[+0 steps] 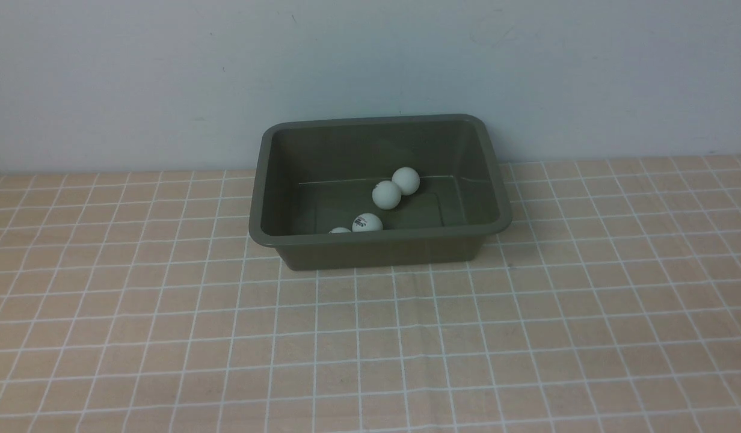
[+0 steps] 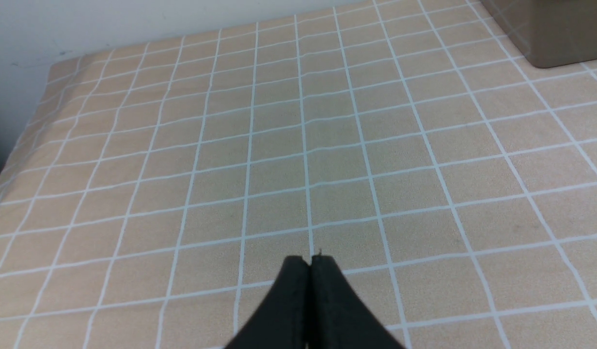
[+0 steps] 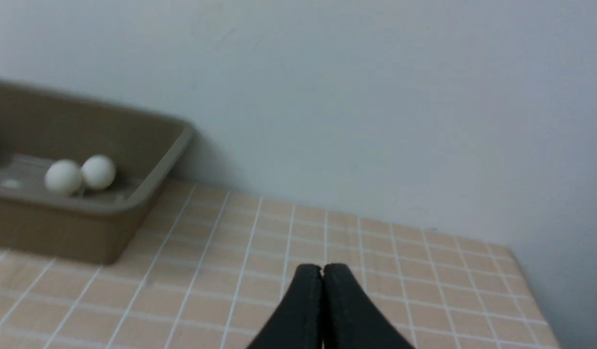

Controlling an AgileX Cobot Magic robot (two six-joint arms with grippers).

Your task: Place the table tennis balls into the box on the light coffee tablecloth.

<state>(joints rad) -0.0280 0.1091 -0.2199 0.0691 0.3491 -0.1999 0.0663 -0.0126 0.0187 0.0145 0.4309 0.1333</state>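
Inside the olive-green box [image 1: 379, 255] sit round, white table tennis balls [image 1: 387, 195].

A plain pale wall [image 1: 370, 60] stands upright.

A plain, pale blue-gray wall [image 1: 370, 54] rises behind the table, marked by a few small dark scuffs. Soft, dim light falls across its smooth surface.

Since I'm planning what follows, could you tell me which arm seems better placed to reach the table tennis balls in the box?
Probably the right: its wrist view shows two table tennis balls inside the box, while the left's shows only the box's outer corner.
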